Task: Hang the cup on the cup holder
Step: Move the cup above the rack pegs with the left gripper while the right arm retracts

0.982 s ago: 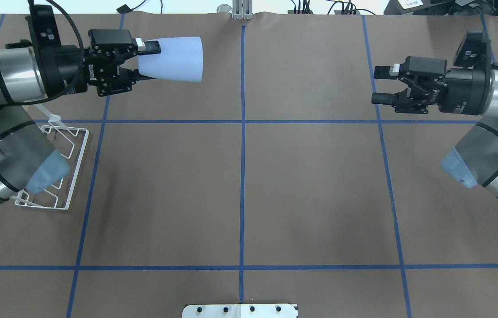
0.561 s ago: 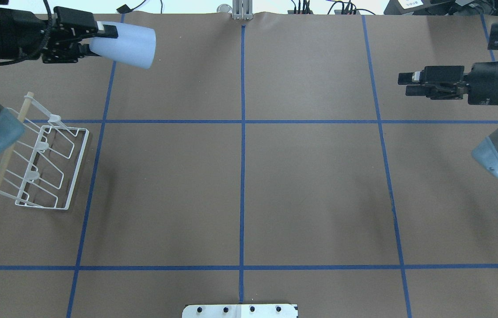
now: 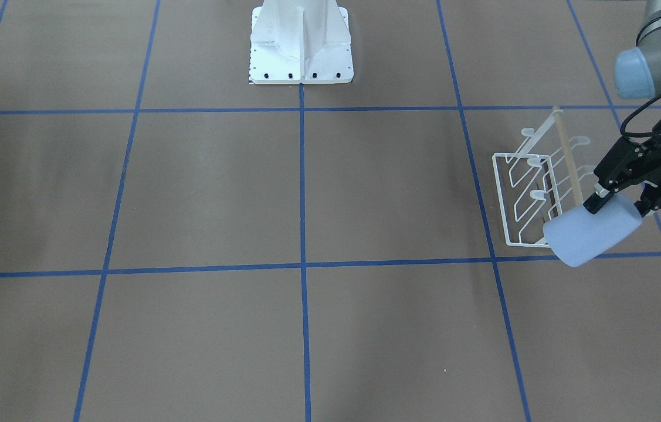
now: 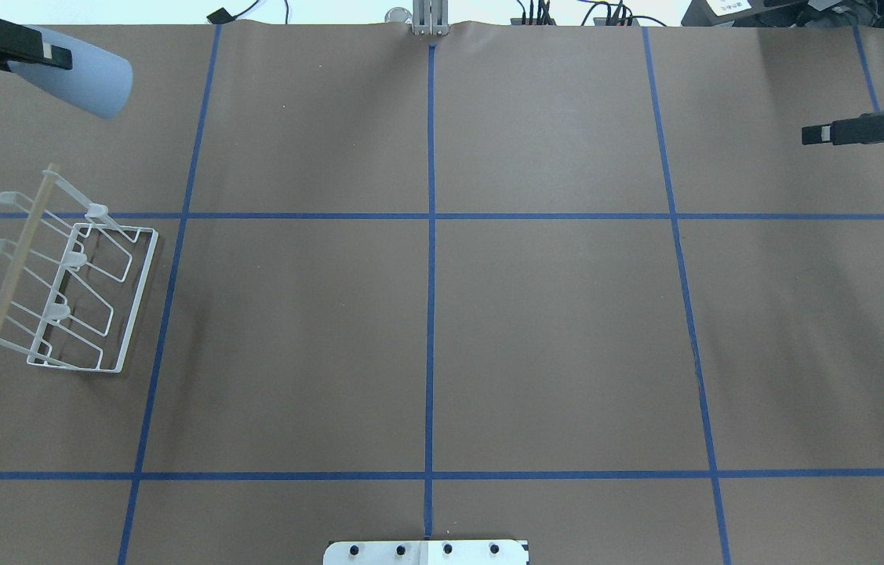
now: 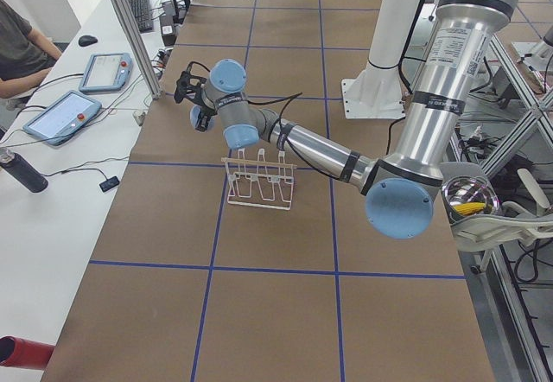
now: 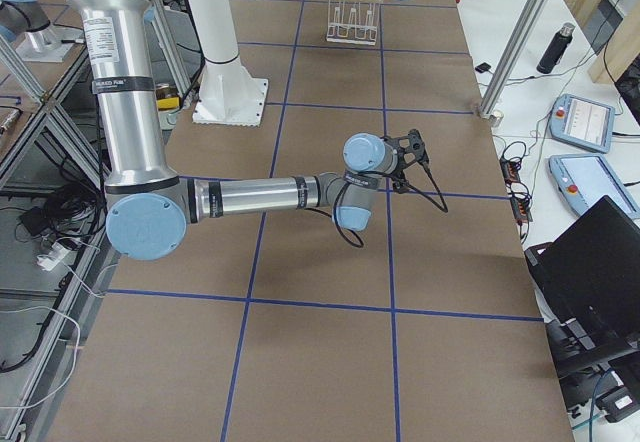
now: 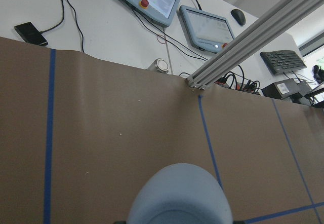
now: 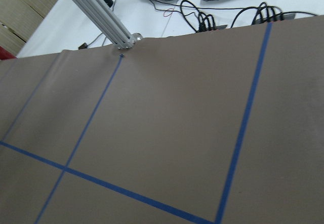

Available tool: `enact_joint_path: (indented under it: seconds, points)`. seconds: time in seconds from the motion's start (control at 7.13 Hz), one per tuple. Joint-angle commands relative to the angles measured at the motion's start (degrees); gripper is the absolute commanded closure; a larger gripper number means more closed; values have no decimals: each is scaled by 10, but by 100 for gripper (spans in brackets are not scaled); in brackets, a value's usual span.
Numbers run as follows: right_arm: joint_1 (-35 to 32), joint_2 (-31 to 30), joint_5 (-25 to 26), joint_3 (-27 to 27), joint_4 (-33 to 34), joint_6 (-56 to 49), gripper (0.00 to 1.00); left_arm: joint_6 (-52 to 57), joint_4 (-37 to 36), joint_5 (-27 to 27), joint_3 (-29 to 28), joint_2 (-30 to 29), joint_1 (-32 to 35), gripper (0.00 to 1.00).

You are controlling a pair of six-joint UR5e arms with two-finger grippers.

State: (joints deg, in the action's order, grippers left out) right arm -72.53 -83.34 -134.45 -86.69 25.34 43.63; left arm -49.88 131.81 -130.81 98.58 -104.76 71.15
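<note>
The left arm reaches out high over the table's far left. Its forearm stretches past the cup holder, and its wrist is bent so that the left end effector points mostly down. The fingers are clamped on the narrow base end of the cup. The cup hangs in the air, tilted with its rim mostly down. In the overhead view its wide rim faces about 4 o'clock and it sits at roughly 10 o'clock on the table. The left wrist view shows its pale blue body at the bottom edge, with bare table beyond it.

The cup holder stands on the table at about 9 o'clock, its wooden rod along the outer side. All prongs are bare. The cup is toward 12 o'clock from it and not touching.

The right end effector is tilted steeply down at about 2 o'clock, near the table's right edge, and points inward. It is seen edge-on, but its fingers are wide apart.
</note>
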Motion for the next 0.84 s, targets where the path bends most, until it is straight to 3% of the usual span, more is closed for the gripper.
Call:
enact_joint_path:
  seconds: [0.0,0.28,0.7]
  points:
    - [-51,-1,-18,-4,132,-109,0,117,-184,30,93,24,0,100]
    - [-60,2,-24,-25,255,-176,0,162,-417,74,198,32,-35,100]
    - [-82,25,-25,-84,517,-380,0,154,-452,73,204,25,-88,100]
